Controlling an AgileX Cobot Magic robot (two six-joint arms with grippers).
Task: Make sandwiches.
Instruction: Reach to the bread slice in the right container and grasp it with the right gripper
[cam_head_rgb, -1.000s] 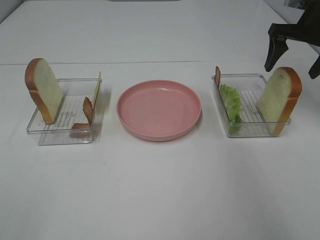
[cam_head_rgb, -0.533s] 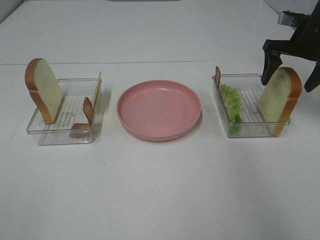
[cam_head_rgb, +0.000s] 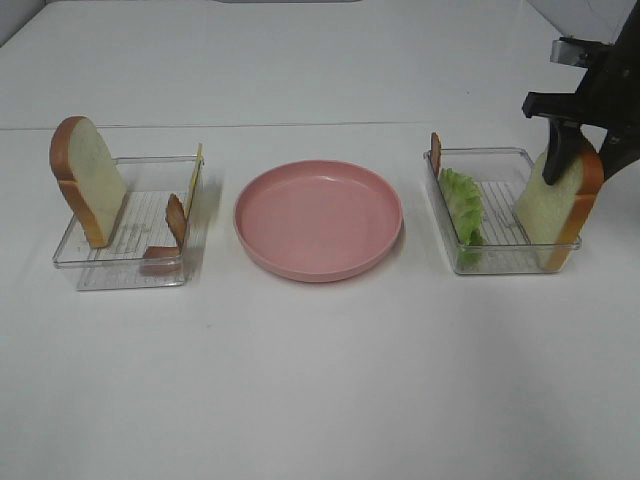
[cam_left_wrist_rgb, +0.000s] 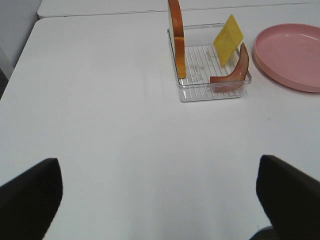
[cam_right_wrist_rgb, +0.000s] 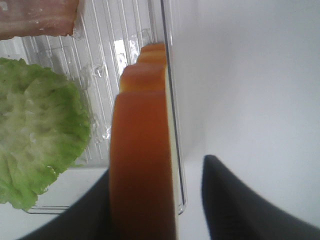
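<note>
1. The right pincer (cam_head_rgb: 580, 172) straddles the top of an upright bread slice (cam_head_rgb: 548, 215). One finger touches the crust and a gap shows at the other, so it is open, not yet clamped.
2. Lettuce (cam_head_rgb: 465, 205) stands just beside this pincer, in the same clear tray (cam_head_rgb: 500, 262).
3. The left pincer (cam_left_wrist_rgb: 160, 200) gapes wide, empty. The second slice (cam_left_wrist_rgb: 176, 45), cheese (cam_left_wrist_rgb: 228, 40) and meat strip (cam_left_wrist_rgb: 235, 72) stand well ahead of it.

Edge-on bread slice (cam_right_wrist_rgb: 142, 165), orange-brown crust toward camera, stands by the clear tray (cam_right_wrist_rgb: 125, 50) wall. The right gripper (cam_right_wrist_rgb: 157, 172) straddles it: one finger at the crust, the other apart, past the wall. The lettuce (cam_right_wrist_rgb: 37, 145) sits beside, the meat strip (cam_right_wrist_rgb: 35, 17) beyond.
</note>
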